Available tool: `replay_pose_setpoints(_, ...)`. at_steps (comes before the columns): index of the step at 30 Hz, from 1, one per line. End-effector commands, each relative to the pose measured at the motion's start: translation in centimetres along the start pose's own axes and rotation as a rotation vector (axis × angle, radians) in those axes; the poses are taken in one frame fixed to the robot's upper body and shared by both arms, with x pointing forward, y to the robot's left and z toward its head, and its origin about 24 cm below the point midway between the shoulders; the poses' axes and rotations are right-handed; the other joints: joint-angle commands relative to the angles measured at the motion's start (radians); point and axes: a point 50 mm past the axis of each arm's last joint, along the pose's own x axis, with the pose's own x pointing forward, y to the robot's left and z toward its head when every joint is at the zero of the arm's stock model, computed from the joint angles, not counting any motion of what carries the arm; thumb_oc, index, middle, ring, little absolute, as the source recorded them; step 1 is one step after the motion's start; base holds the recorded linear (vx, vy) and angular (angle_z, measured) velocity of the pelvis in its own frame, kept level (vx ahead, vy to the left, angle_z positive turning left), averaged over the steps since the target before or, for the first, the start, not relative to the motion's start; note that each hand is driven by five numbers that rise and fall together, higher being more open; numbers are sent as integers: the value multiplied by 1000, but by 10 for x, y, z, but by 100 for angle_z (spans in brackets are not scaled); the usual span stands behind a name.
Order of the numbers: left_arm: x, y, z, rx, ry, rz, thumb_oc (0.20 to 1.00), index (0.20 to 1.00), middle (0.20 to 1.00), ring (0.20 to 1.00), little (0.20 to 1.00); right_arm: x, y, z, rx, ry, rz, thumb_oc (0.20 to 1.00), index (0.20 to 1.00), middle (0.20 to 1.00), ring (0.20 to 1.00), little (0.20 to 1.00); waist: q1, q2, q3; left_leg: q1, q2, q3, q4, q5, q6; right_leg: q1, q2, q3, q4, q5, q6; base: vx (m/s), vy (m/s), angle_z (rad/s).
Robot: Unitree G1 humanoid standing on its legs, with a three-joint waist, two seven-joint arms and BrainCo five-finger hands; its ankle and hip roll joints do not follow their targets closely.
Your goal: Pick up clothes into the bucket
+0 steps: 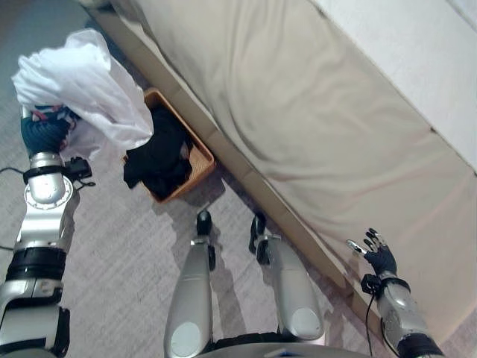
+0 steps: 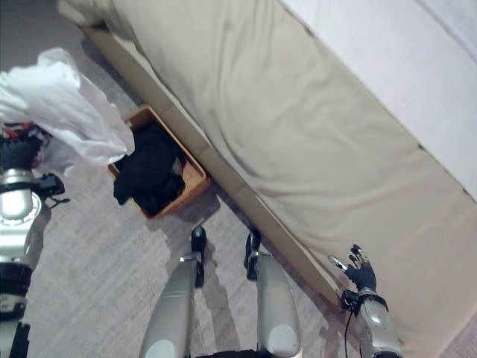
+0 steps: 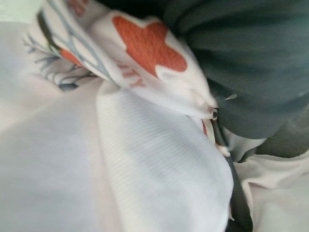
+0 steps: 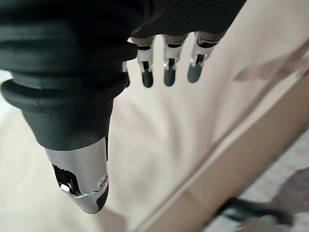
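White garment (image 1: 89,82) hangs bunched at upper left of the frame, grasped by the left hand (image 1: 43,133) just beside the basket (image 1: 200,160), which holds dark clothes (image 1: 158,153). Carry it fully over the rim before releasing. Right hand (image 1: 378,253), lower right, released.

Grey carpet floor (image 1: 127,246) under basket (image 1: 200,158), bed (image 1: 313,112)

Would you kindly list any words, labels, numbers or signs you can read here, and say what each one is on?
Only a few letters can be read.
White garment held up in the left hand: a red and blue print, with small red letters that read "ITY".
Basket, dark clothes in it, bed, right hand: no text visible.
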Motion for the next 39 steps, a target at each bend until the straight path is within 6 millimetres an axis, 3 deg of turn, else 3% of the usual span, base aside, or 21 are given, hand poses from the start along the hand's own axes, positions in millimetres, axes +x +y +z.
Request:
replay_pose_setpoints(1,19,7,37,22,-185,72,200,200,200,200,200,-1,-11,4,-56,-29,-22,1000,1000,1000,1000,1000,-24,5,-21,2,0,-19,114,-82,28,19,-61,42,-73,96,64,-52,34,2)
replay_pose_setpoints(2,23,1,38,36,-179,74,200,200,200,200,200,0,-9,9,-40,-50,-23,1000,1000,1000,1000,1000,-28,3,-5,-38,2,-25,167,-129,28,-21,-58,54,-12,52,70,-36,25,3)
replay_pose_setpoints(11,31,2,39,87,-161,121,200,200,200,200,200,-3,8,17,30,-116,6,1000,1000,1000,1000,1000,-60,-23,-4,-298,-2,-24,326,-168,42,-279,-68,69,141,19,66,4,6,0)
replay_pose_setpoints(16,34,4,34,91,-129,137,200,200,200,200,200,-1,17,23,41,-144,27,1000,1000,1000,1000,1000,-65,-26,-4,-358,0,-22,351,-176,47,-338,-67,69,152,21,70,0,0,0)
replay_pose_setpoints(17,34,6,31,104,-115,142,821,821,821,821,821,-1,18,26,37,-156,36,1000,1000,1000,1000,1000,-65,-27,-4,-373,1,-21,354,-177,48,-353,-66,70,154,21,70,0,0,0)
replay_pose_setpoints(18,34,6,31,104,-115,142,1000,1000,1000,1000,1000,-1,18,26,37,-156,36,1000,1000,1000,1000,1000,-65,-27,-4,-373,1,-21,354,-177,48,-353,-66,70,154,21,70,41,2,-1)
replay_pose_setpoints(26,35,11,9,188,7,189,1000,1000,1000,1000,1000,0,26,26,25,-154,53,1000,1000,1000,1000,1000,-70,-27,-4,-396,2,-12,342,-179,55,-392,-64,72,137,27,74,9,2,0)
replay_pose_setpoints(34,31,20,0,252,46,201,1000,1000,1000,1000,1000,2,31,28,5,-150,84,1000,1000,1000,1000,1000,-68,-24,-4,-379,6,-4,312,-168,57,-385,-59,81,111,39,73,-4,-9,-2)
replay_pose_setpoints(39,23,27,-15,348,79,179,1000,1000,1000,1000,1000,6,34,31,-30,-155,102,1000,1000,1000,1000,1000,-65,-21,-4,-305,18,5,266,-154,51,-327,-47,83,68,48,69,-17,-26,-4)
